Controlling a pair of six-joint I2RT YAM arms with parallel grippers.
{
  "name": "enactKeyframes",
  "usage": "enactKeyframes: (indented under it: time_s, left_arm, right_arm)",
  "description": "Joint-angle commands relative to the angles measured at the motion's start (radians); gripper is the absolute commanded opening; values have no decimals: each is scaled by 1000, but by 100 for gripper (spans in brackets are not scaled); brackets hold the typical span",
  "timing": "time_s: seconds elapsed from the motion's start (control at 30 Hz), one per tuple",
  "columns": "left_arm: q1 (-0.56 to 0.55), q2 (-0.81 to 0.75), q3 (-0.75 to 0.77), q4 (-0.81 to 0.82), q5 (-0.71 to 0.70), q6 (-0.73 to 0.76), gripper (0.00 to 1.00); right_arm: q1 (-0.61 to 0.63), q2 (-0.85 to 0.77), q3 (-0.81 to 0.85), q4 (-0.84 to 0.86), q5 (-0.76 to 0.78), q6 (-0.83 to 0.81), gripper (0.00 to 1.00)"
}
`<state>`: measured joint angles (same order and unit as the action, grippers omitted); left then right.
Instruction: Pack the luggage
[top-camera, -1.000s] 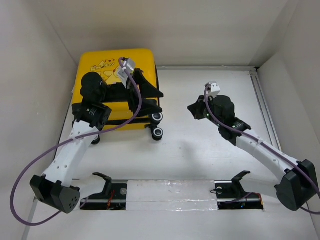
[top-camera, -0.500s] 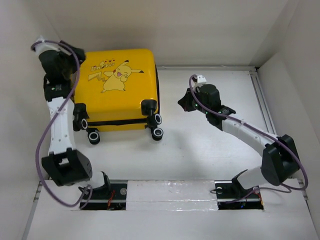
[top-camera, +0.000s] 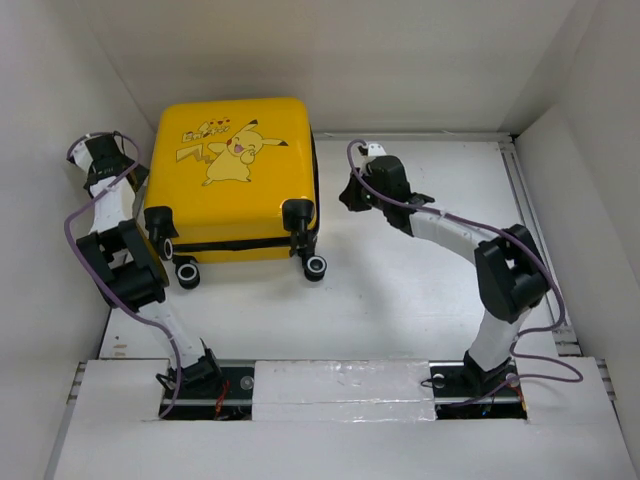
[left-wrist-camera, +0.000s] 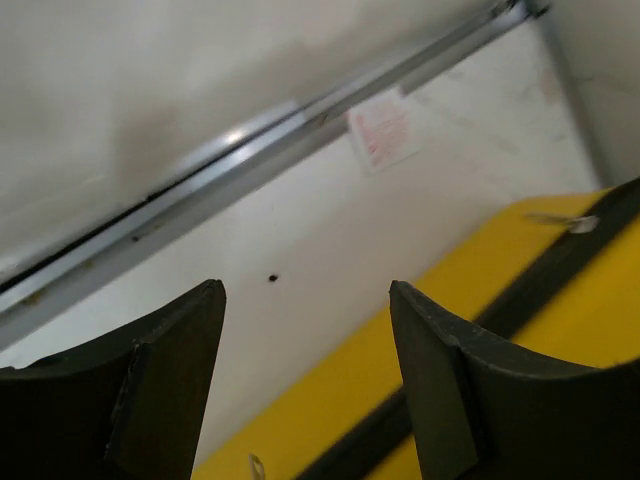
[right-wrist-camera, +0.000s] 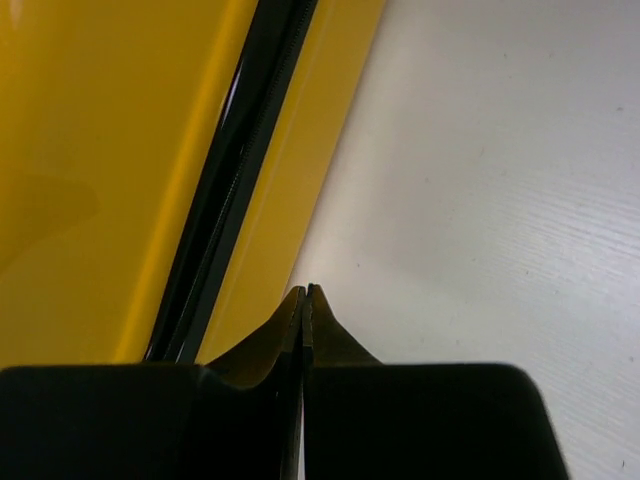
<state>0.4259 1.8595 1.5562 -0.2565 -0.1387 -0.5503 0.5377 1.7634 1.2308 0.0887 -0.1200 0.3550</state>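
Between the released left claw and clenched right claw, the closed yellow luggage.

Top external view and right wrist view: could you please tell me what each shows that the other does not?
Only the top external view shows the Pikachu cartoon on the luggage lid and the black wheels. Only the right wrist view shows the black seam close up and that the right gripper is shut and empty beside the shell. Both show the yellow luggage and the white table.
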Motion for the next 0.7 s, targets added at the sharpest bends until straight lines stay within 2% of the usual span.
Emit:
enactKeyframes:
  time_s: [0.0,0.07,0.1,0.13,0.2,0.3,0.33,0.43,0.47,0.57,0.6,0.67]
  left_arm:
    - [-39,41,1,-52,59,24,62]
    - [-65,21,-83,27,122,-29,62]
    - [-81,3,-208,84,149,-55,62]
    - [-116,-32,-258,132,204,-78,62]
    - [-166,-63,-344,216,205,-161,62]
    - [-263,-149,-493,304,196,-242,62]
    - [-288,-214,-595,339,195,-275,62]
    - [-406,-313,-744,476,183,-385,62]
    - [-479,-371,-810,476,162,-404,62]
    - [-610,-466,-902,496,87,-447,62]
    - [-700,-535,-968,506,61,-482,62]
    - [-797,-603,-1024,495,13,-511,62]
  right_arm:
    - [-4,48,100,72,5,-11,3]
    - [-13,94,169,72,5,-11,10]
    - [-24,140,192,63,-7,1,10]
    - [-24,160,217,63,-33,10,12]
    - [-24,195,272,54,-56,10,12]
    - [-24,197,257,43,-43,10,13]
    - [-36,183,247,43,-32,10,13]
    - [-76,173,228,43,-90,19,18]
    - [-76,160,213,43,-90,7,20]
    - [-114,111,184,20,-66,-25,21]
    - [-128,101,183,8,-57,-25,21]
    - [-180,73,193,-20,-56,-39,26]
